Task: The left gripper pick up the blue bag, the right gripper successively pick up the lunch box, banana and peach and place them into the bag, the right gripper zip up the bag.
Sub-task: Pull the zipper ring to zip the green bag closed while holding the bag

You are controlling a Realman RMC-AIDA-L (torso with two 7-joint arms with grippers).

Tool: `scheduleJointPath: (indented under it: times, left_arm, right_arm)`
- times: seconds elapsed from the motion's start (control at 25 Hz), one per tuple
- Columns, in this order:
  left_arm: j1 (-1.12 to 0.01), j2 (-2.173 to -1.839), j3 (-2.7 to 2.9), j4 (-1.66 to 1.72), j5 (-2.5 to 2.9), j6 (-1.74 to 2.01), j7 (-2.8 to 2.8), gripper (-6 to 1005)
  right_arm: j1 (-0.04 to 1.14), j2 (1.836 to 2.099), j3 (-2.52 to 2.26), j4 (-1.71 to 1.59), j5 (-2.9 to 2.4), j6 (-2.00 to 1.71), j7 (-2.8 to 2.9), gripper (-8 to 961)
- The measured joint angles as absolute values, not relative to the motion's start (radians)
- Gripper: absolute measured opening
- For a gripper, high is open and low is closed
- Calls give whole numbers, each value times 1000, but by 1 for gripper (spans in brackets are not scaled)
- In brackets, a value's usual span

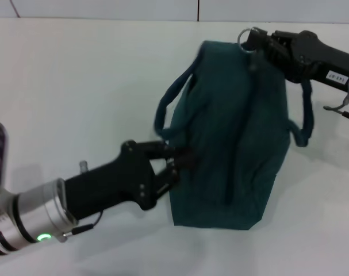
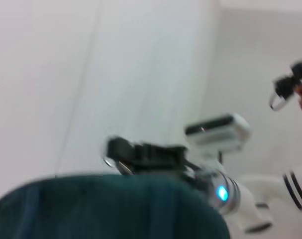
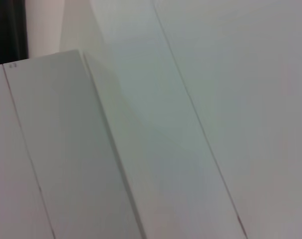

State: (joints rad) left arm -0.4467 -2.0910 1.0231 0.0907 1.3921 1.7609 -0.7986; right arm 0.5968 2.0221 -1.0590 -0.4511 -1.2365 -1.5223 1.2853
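The blue bag [image 1: 231, 138] stands tilted on the white table [image 1: 76, 86], its top seam closed and its two loop handles hanging at the sides. My left gripper [image 1: 183, 161] reaches in from the lower left and is shut on the bag's left side, just below one handle. At the bag's upper right end, my right gripper [image 1: 256, 45] is shut on the zipper's metal ring pull [image 1: 246, 35]. In the left wrist view, the bag's top [image 2: 106, 209] fills the bottom and the right gripper [image 2: 122, 153] sits just beyond it. The lunch box, banana and peach are out of view.
The table's far edge meets a pale wall [image 1: 163, 8] at the back. A thin cable [image 1: 338, 106] hangs from the right arm. The right wrist view shows only white panels [image 3: 165, 124]. The right arm's wrist camera shows above the right arm.
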Motion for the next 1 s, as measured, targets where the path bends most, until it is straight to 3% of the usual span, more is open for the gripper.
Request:
scheduleJointPath:
  times: [0.2,0.6,1.0]
  left_arm:
    - [-439,-2093,1026,134,1374,1809,-826,135]
    - [-486,-2106,1032,113,1380,1798,-839,503]
    - [-532,-2108,1025,-17,1321,1743,-692,430]
  right_arm:
    - [588,2022,-1066,-450,-1237,-1527,1285,6]
    - [587,2024,-1075,-443,-1230,-1532,1285,6]
    - [574,2025,-1072,-442,-1227,-1544,1284,7]
